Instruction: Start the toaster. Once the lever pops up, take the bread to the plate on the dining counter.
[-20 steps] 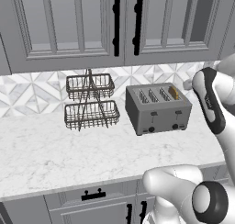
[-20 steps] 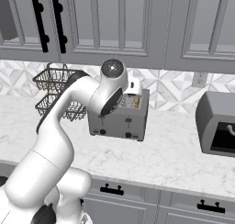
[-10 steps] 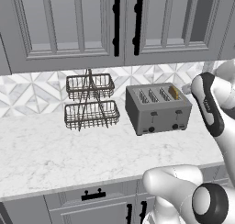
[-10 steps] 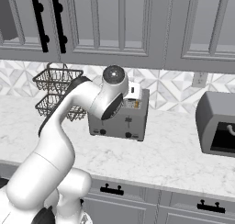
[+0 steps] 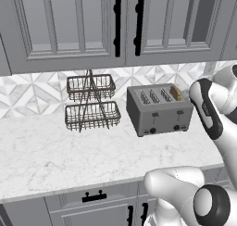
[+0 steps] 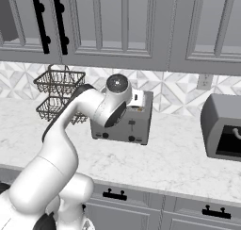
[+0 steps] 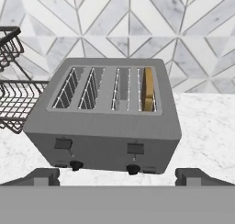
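Note:
The grey four-slot toaster stands on the marble worktop against the tiled wall. The golden-brown bread sits upright in the slot at the toaster's right end. Two small levers and two dark knobs show on its front, both levers high. My gripper hovers in front of and above the toaster, open, its fingertips wide apart with nothing between them. The plate and the dining counter are out of view.
A two-tier wire basket rack stands left of the toaster. A dark grey boxy appliance sits on the worktop to the right. Upper cabinets hang above. My arm reaches across the toaster's front.
The arm's wrist has come down a little toward the toaster. The toaster and the bread have not moved, and the gripper has stayed open.

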You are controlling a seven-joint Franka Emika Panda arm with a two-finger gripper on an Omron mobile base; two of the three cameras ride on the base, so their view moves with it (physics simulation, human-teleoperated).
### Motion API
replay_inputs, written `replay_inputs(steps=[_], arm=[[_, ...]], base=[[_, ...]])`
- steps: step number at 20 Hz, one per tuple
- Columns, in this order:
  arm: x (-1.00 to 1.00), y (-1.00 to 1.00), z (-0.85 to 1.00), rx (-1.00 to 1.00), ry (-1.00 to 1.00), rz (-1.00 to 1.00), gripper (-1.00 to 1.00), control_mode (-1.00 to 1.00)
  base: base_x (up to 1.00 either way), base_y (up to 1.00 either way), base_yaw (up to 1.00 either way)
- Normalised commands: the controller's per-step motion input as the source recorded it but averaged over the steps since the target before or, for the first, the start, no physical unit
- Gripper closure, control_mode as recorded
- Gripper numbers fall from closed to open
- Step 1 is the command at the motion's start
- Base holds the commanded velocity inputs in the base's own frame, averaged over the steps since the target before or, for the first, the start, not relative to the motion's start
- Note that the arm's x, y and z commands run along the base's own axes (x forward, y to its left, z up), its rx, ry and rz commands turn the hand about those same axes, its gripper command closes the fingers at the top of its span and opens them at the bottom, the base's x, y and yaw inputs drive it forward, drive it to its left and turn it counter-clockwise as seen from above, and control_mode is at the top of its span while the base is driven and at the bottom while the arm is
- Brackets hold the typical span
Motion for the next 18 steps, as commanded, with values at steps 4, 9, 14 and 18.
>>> replay_inputs(steps=[4,9,14,18], arm=[[0.19,0.0,0.0,0.0,0.0,0.0,-1.0,-1.0],[0.18,-0.03,0.0,0.0,0.0,0.0,-1.0,-1.0],[0.14,-0.08,-0.01,0.0,0.0,0.0,-1.0,-1.0],[0.12,-0.03,-0.14,0.0,0.0,0.0,-1.0,-1.0]], base=[[0.0,0.0,0.0],[0.0,0.0,0.0],[0.0,0.0,0.0],[0.0,0.0,0.0]])
